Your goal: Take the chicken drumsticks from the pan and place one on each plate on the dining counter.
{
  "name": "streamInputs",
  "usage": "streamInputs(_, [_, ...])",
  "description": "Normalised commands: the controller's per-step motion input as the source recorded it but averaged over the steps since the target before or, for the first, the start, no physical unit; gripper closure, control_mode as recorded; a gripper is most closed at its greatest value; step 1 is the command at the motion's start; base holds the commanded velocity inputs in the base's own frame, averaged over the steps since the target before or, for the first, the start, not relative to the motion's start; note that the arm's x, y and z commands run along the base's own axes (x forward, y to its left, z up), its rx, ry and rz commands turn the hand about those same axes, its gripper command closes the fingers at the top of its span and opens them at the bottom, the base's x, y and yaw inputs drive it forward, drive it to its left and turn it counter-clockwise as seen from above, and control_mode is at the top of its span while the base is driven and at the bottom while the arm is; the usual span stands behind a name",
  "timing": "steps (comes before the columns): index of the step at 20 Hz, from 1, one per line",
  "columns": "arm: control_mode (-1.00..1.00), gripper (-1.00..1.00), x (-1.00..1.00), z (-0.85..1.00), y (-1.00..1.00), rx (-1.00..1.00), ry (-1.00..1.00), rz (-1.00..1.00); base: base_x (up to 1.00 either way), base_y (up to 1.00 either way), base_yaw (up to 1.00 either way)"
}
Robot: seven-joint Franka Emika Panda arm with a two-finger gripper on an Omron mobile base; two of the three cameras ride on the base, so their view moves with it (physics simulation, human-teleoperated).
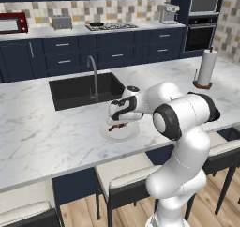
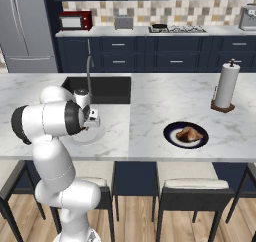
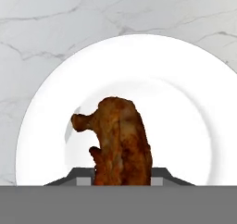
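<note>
pincer (image 1: 118, 125) down over white plate (image 1: 125, 134), gripping drumstick (image 3: 121, 142)

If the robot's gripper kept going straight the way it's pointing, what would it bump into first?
Probably the round white plate right beneath it. The gripper points down at it, shut on a glossy brown chicken drumstick, so the meat would likely touch first; the gap is unclear.

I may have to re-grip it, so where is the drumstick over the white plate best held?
Across the thick, meaty end of the drumstick, coming straight down from above. It hangs lengthwise over the white plate, its narrow knobbly tip sticking out sideways, too thin and uneven to pinch. The gripper already has its jaws closed on the broad part.
</note>
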Motion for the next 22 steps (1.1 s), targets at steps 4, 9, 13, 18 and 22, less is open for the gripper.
streamInputs(4, [-1.0,1.0,0.22,-0.14,0.03,0.0,0.0,0.02,0.0,0.0,0.0])
streamInputs(9, [-1.0,-1.0,0.23,-0.08,0.0,0.0,0.0,0.06,0.0,0.0,0.0])
streamInputs(13, [-1.0,-1.0,0.02,-0.02,0.0,0.0,0.0,0.06,0.0,0.0,0.0])
streamInputs(18, [-1.0,-1.0,-0.09,0.0,-0.02,0.0,0.0,0.02,0.0,0.0,0.0])
streamInputs(22, [-1.0,-1.0,-0.14,0.04,-0.1,0.0,0.0,0.0,0.0,0.0,0.0])
